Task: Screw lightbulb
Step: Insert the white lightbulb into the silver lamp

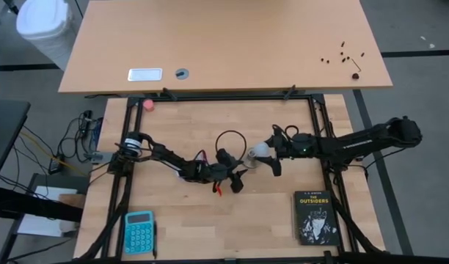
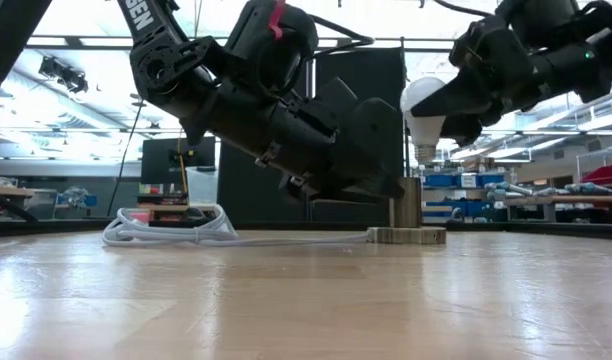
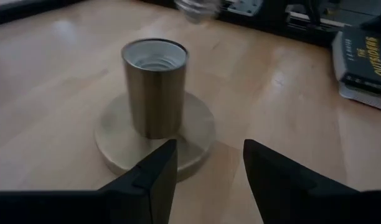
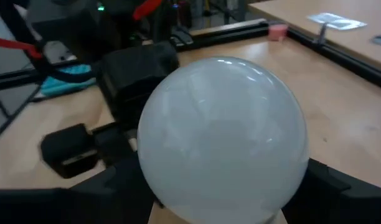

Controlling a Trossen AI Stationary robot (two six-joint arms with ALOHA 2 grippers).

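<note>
The white lightbulb (image 2: 423, 108) hangs upright with its screw base (image 2: 424, 152) pointing down, a little above the metal socket cylinder (image 3: 155, 87). My right gripper (image 2: 454, 112) is shut on it. The socket stands on its round disc base (image 3: 197, 134), and a white cord (image 2: 166, 232) runs off from that base along the table. My left gripper (image 3: 209, 152) reaches in low from the table's left. It is open, with its fingers just short of the cylinder over the disc's near rim, nothing between them. My right gripper pinches the bulb's frosted globe (image 4: 221, 137) between its two fingers (image 4: 340, 186), one on each side of its lower part. It comes from the table's right, slanting slightly down. The bulb is upright and lifted clear of the socket.
A black book (image 1: 314, 217) lies at the near right and a blue calculator (image 1: 139, 231) at the near left. A pink ball (image 1: 148, 105) sits by the far rail. Black frame rails (image 1: 320, 125) border the work board. A larger desk (image 1: 224, 44) stands beyond.
</note>
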